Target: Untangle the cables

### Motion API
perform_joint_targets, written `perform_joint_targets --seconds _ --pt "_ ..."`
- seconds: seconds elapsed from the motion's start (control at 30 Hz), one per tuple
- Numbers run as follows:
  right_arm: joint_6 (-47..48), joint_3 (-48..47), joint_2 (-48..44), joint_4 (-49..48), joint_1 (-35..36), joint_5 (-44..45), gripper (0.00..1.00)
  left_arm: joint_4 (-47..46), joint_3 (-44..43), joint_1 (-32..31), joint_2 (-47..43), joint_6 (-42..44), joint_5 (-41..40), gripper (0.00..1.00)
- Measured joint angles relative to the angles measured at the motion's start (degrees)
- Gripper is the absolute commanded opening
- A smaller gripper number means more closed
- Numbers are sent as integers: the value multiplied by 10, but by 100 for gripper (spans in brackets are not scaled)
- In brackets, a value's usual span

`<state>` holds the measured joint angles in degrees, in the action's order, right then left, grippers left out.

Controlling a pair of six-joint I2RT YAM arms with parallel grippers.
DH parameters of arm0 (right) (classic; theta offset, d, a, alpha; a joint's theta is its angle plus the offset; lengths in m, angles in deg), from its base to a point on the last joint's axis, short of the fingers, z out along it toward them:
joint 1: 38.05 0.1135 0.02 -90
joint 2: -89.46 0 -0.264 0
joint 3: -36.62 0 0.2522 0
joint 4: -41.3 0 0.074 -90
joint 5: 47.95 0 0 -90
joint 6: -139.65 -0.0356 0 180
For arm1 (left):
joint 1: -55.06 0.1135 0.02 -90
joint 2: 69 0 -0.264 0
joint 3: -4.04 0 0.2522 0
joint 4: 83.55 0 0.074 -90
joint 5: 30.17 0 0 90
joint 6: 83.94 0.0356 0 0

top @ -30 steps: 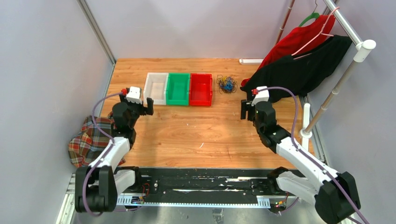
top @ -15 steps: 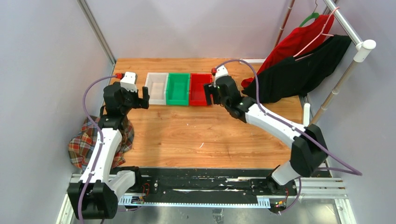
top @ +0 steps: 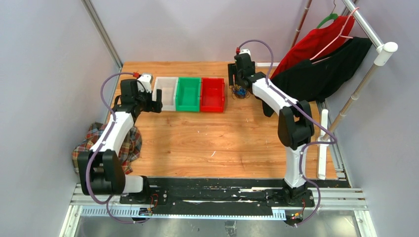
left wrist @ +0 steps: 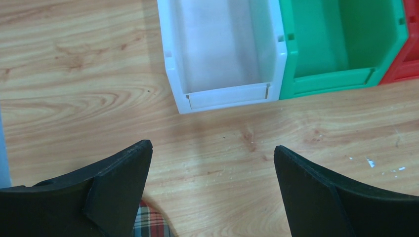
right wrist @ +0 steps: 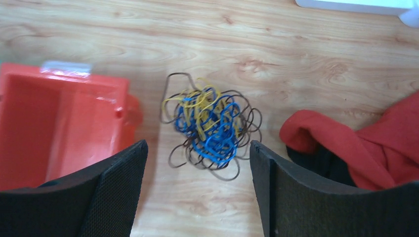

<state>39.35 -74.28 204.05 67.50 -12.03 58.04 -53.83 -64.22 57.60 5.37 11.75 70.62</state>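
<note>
The cables (right wrist: 210, 126) lie in one small tangled heap of blue, yellow and dark loops on the wooden table, just right of the red bin (right wrist: 59, 123). In the top view the cables (top: 240, 92) are partly hidden under my right arm. My right gripper (right wrist: 197, 150) hovers over the table with its jaws open; the heap lies just beyond its fingertips and nothing is between them. Over bare wood in front of the white bin (left wrist: 225, 54), my left gripper (left wrist: 212, 153) stands wide open and empty. In the top view the left gripper (top: 153, 102) is at the white bin's left side.
White (top: 165, 93), green (top: 188, 94) and red (top: 213, 94) bins stand in a row at the table's back. Red and black garments (top: 316, 64) hang from a rack at the right, a red sleeve (right wrist: 341, 143) lying beside the cables. A plaid cloth (top: 99, 143) lies at the table's left edge.
My right arm has swung from the table's right middle up and back to the cables near the far edge. The left arm has stayed beside the white bin. Both grippers stayed open.
</note>
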Motion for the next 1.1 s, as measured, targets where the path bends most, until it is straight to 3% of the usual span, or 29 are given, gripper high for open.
perform_joint_targets --seconds 0.23,0.37,0.53,0.77,0.8,0.87,1.1 --pt "0 -63 92 28 -42 -30 75 -1 -57 0 101 1 -15 98" --pt "0 -75 126 28 -49 -46 62 -3 -109 2 159 -3 -31 99" --pt "-4 -56 143 16 -50 -57 44 -4 -166 11 224 -15 -42 81" --pt "-8 47 107 -54 -50 -69 15 -4 -224 14 315 -33 -39 65" --pt "-10 64 97 -63 -50 -71 9 -5 -226 14 324 -37 -37 58" --pt "-13 91 79 -73 -50 -79 7 -5 -228 14 339 -43 -33 51" --pt "-42 208 -4 -90 -50 -120 1 -25 -223 14 350 -55 -14 45"
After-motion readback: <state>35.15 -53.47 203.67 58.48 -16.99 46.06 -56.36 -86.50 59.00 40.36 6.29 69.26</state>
